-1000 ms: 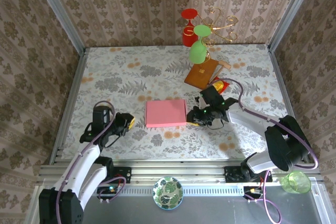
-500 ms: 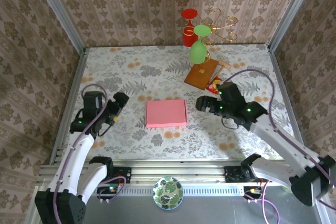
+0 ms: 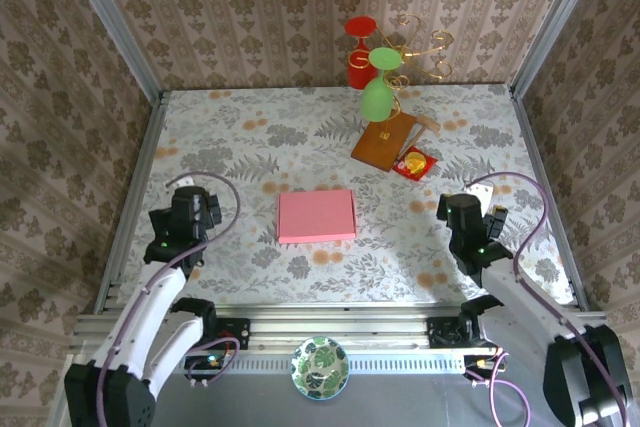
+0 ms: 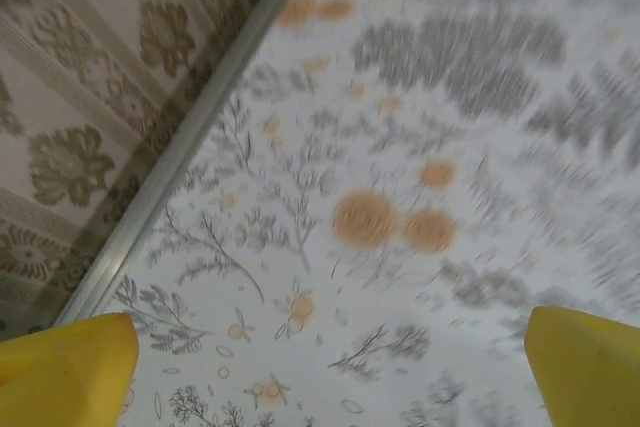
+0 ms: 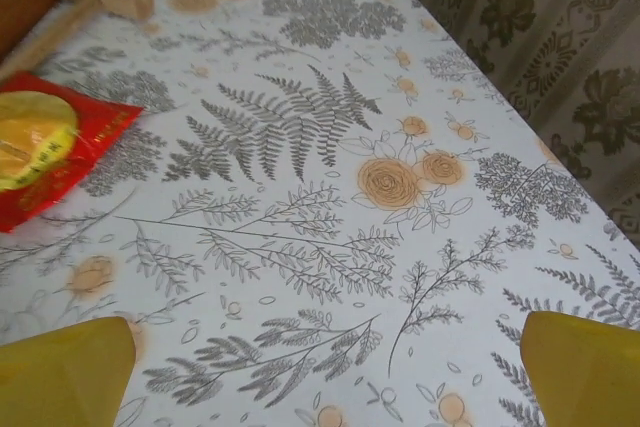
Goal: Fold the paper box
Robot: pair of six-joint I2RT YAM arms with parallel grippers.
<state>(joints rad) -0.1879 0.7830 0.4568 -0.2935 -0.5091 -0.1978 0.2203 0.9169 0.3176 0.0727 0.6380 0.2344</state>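
- Left wrist, right wrist: your left tool (image 4: 320,372) and right tool (image 5: 320,367) gape wide, empty.
- Flat pink cardboard paper box (image 3: 316,215) lies on the floral surface (image 3: 250,137), between them.
- Both arms have pulled back from it since a second ago.

Top cam: high at near edge, looks down on table (image 3: 230,137). 2 wrist cams: low, close; right shares packet (image 5: 55,147) w/ top.

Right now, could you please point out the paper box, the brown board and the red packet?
paper box (image 3: 316,216): top external view, pink centre.
brown board (image 3: 383,142): top external view, centre.
red packet (image 3: 413,161): top external view, yellow middle.
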